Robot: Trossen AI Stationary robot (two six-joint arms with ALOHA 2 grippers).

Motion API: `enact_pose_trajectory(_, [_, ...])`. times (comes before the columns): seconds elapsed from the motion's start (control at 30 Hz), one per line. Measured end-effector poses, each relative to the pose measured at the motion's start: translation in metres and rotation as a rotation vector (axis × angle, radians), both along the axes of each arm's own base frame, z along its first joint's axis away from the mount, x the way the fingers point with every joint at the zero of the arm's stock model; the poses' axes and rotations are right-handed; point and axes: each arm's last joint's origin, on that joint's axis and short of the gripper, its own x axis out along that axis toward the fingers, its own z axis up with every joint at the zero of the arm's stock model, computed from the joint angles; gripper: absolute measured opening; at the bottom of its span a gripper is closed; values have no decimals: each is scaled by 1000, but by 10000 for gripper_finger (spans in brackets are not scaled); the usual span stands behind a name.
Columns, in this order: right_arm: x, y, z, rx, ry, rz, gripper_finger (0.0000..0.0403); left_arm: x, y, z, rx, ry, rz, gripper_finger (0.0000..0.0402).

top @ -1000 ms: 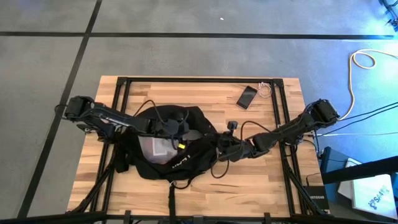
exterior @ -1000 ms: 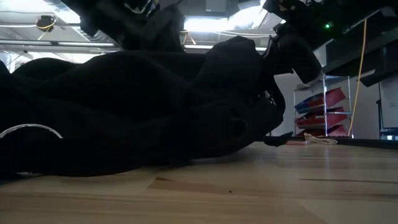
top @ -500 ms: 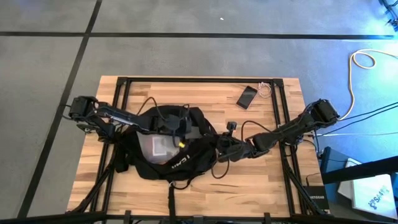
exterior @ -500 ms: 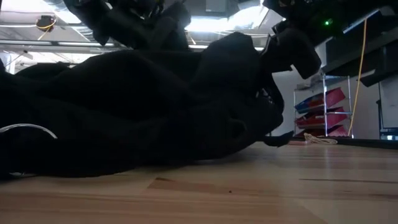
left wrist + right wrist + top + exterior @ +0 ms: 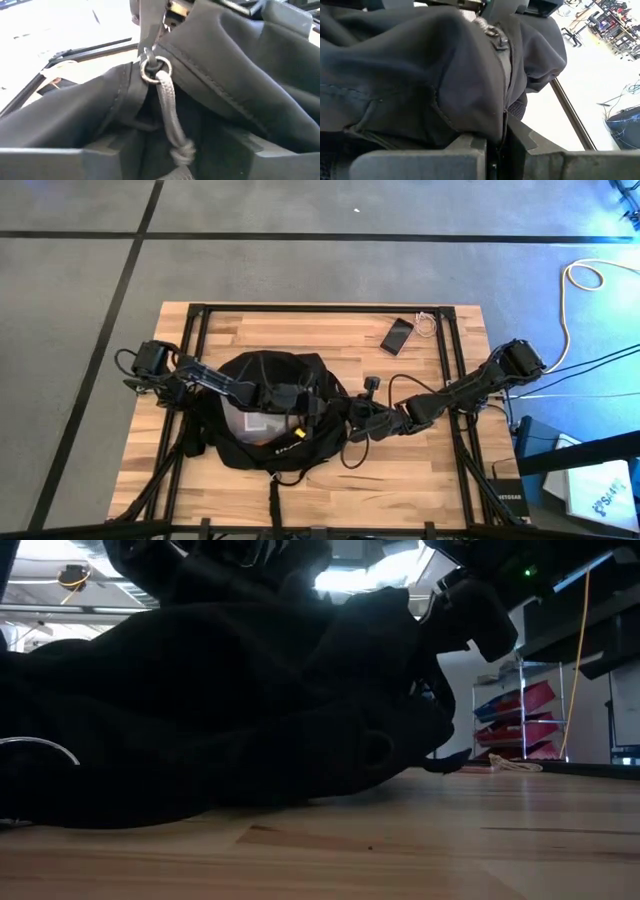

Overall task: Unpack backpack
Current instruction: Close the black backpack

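— Where is the large black soft fabric backpack (image 5: 270,415) lying?
— Mid-counter (image 5: 400,480). The right gripper (image 5: 352,423) is pinching its edge fabric, jaws pressed together.
— And the left gripper (image 5: 300,405)?
— Hanging over the backpack's opening; its jaws are about half open.

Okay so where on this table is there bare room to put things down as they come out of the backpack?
Bare wood lies along the front edge of the table below the backpack, and along the far edge left of the phone. The middle is crowded: backpack, left gripper and right gripper.
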Motion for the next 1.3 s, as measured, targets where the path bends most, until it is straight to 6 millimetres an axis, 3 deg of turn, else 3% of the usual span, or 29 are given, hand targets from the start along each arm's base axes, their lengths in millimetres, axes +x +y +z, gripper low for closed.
enact_pose_trajectory(0.43, [0,0,0,27,-18,-14,14,-4,-12,13,54,-33,-46,73])
enact_pose_trajectory(0.77, [0,0,0,31,-13,-8,14,-25,-23,39,115,14,0,46])
enact_pose_trajectory(1.07, [0,0,0,43,-14,-12,14,-31,-23,37,177,85,53,7])
enact_pose_trajectory(1.3, [0,1,0,56,-18,-5,14,-43,-22,45,156,141,60,2])
